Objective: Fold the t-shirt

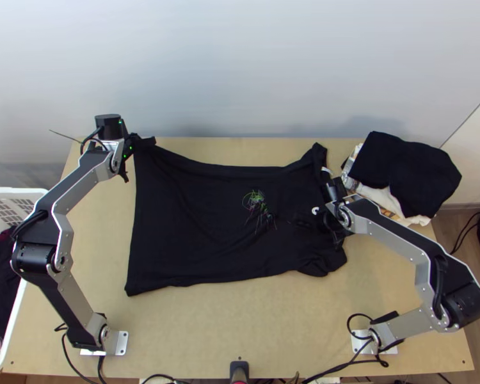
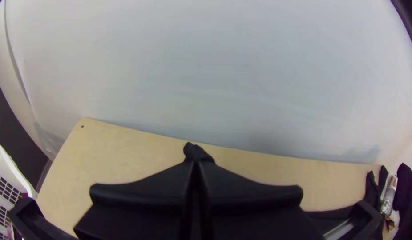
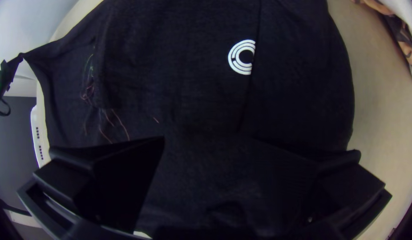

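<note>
Under the black t-shirt is one big, light wooden table. Two arms bow out like bent elbows, one on each side of the t-shirt. The left end effector is shut tight on the t-shirt's far left corner. The right end effector is wide, low over the t-shirt's right end, and its arm hides some cloth there. One t-shirt lies mostly spread out, with some wrinkles. Left of it, well apart, sits one white basket with dark and pink clothes in it; I can't count them. Just past the t-shirt's right end is one pile of cloths, black on top, with the right arm crossing its near edge. On the t-shirt are one patch of squiggly colored lines and one small white ring mark.
</note>
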Available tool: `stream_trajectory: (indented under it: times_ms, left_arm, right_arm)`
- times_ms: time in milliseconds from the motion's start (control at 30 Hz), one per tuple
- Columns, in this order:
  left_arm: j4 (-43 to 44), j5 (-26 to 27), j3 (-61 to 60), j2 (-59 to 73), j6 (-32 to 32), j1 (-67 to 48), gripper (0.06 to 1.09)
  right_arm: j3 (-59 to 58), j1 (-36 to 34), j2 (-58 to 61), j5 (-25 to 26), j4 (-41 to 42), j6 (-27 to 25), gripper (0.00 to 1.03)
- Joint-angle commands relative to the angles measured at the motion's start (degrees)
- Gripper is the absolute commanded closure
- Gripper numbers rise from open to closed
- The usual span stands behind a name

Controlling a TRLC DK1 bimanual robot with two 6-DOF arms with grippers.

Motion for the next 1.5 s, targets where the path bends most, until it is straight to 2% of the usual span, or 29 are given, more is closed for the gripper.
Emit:
stream_trajectory:
  times_ms: [0, 67, 167, 233, 333, 367, 500, 667, 933, 1167, 1233, 1300, 1333, 1433, 1467]
  left_arm:
    - [-0.16, -0.10, -0.30, -0.09, 0.43, 0.17, 1.05]
    - [-0.16, -0.10, -0.39, -0.09, 0.52, 0.26, 1.05]
    - [-0.16, -0.10, -0.39, -0.09, 0.61, 0.35, 1.05]
    - [-0.16, -0.10, -0.39, -0.09, 0.61, 0.44, 1.05]
    - [-0.16, -0.10, -0.39, -0.09, 0.70, 0.52, 1.05]
    - [-0.16, -0.10, -0.39, -0.09, 0.70, 0.61, 1.05]
    - [-0.16, -0.10, -0.65, -0.09, 0.70, 0.70, 1.05]
    - [-0.16, -0.01, -0.92, -0.18, 0.70, 0.79, 1.05]
    - [-0.16, -0.01, -0.74, -0.26, 0.61, 0.61, 1.05]
    - [-0.24, -0.10, -0.74, -0.26, 0.61, 0.35, 1.05]
    - [-0.24, -0.10, -0.74, -0.35, 0.61, 0.35, 1.05]
    - [-0.24, -0.10, -0.74, -0.44, 0.70, 0.44, 1.05]
    - [-0.24, -0.10, -0.74, -0.53, 0.70, 0.44, 1.05]
    - [-0.33, -0.10, -0.74, -0.44, 0.70, 0.52, 1.05]
    - [-0.33, -0.10, -0.74, -0.53, 0.70, 0.52, 1.05]
  right_arm:
    - [1.93, -0.54, 3.23, 0.01, 1.90, -0.15, 0.19]
    - [3.16, -0.80, 4.19, 0.01, 1.90, -0.15, 0.24]
    - [3.77, -1.33, 4.81, 0.10, 4.00, -0.32, 0.42]
    - [3.86, -1.33, 5.16, 0.10, 5.50, -0.59, 0.55]
    - [4.12, -1.33, 5.51, 0.45, 6.73, -1.38, 0.87]
    - [4.30, -1.33, 5.60, 0.45, 6.73, -1.90, 0.94]
    - [4.47, -1.59, 5.42, 0.71, 6.64, -2.78, 0.99]
    - [4.04, -3.17, 4.72, 0.71, 6.20, -3.49, 0.98]
    - [4.39, -4.40, 2.08, 0.62, 5.41, -2.96, 0.55]
    - [5.62, -4.40, 3.31, 0.62, 5.06, -2.78, 0.54]
    - [6.06, -4.23, 3.75, 0.62, 5.06, -2.61, 0.58]
    - [6.41, -3.96, 4.02, 0.71, 5.06, -2.96, 0.85]
    - [6.67, -3.88, 4.28, 0.71, 5.06, -3.22, 0.96]
    - [6.85, -3.70, 4.63, 0.71, 5.06, -3.40, 0.96]
    - [6.85, -3.70, 4.72, 0.71, 5.06, -3.49, 1.00]
